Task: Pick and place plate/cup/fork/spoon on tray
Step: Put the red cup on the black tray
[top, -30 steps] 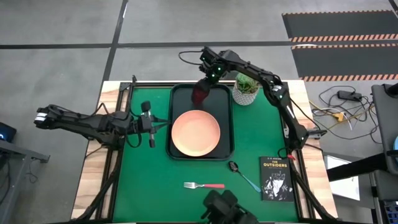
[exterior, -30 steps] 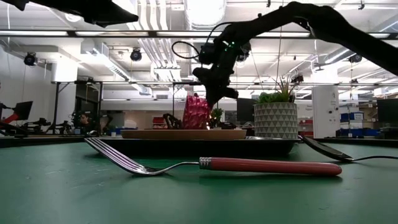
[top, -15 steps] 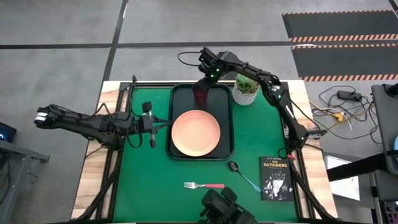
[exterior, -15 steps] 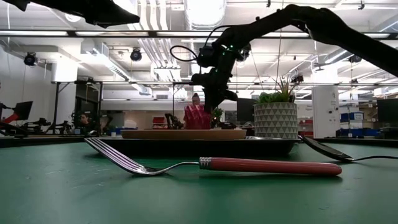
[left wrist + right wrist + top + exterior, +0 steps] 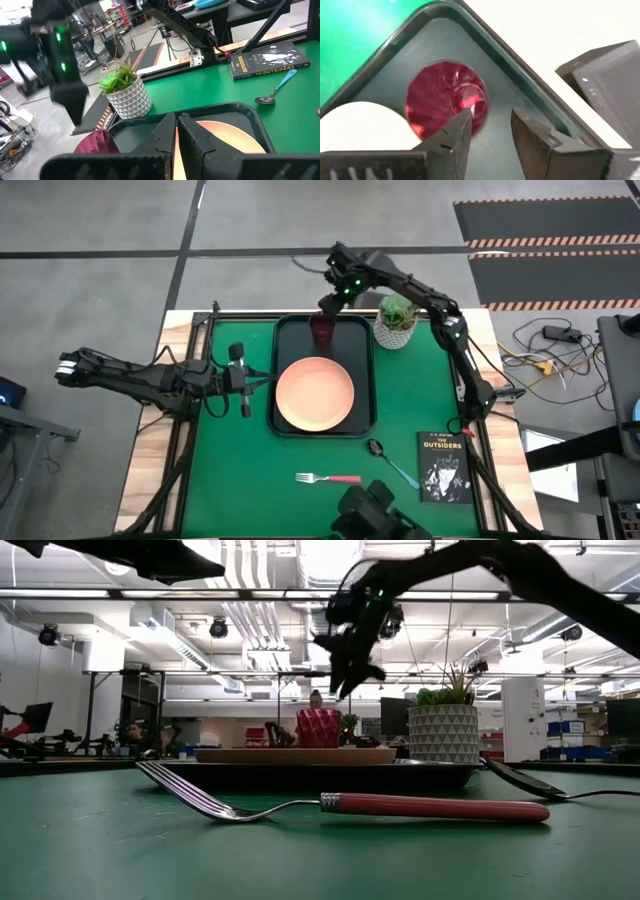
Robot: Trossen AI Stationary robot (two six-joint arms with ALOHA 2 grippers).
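The maroon cup [image 5: 322, 330] stands upright on its base in the far part of the dark tray [image 5: 283, 330], beside the salmon-pink plate [image 5: 314, 394], which lies flat in the tray. My right gripper [image 5: 490, 132] hangs open above the cup, clear of it, as the low view [image 5: 348, 680] shows. My left gripper [image 5: 174, 131] is shut and empty at the tray's left rim [image 5: 262, 378]. The pink-handled fork [image 5: 328, 478] and the blue-handled spoon [image 5: 390, 462] lie on the green mat near the front.
A white pot with a green plant [image 5: 396, 320] stands just right of the tray's far corner, close to my right arm. A black book [image 5: 444, 467] lies at the front right, beside the spoon. A dark camera mount [image 5: 375, 515] sits at the near edge.
My right gripper has lowered the cup into the far part of the tray, let it go and risen straight up. The cup, tilted and held clear a second ago, now stands upright on the tray.
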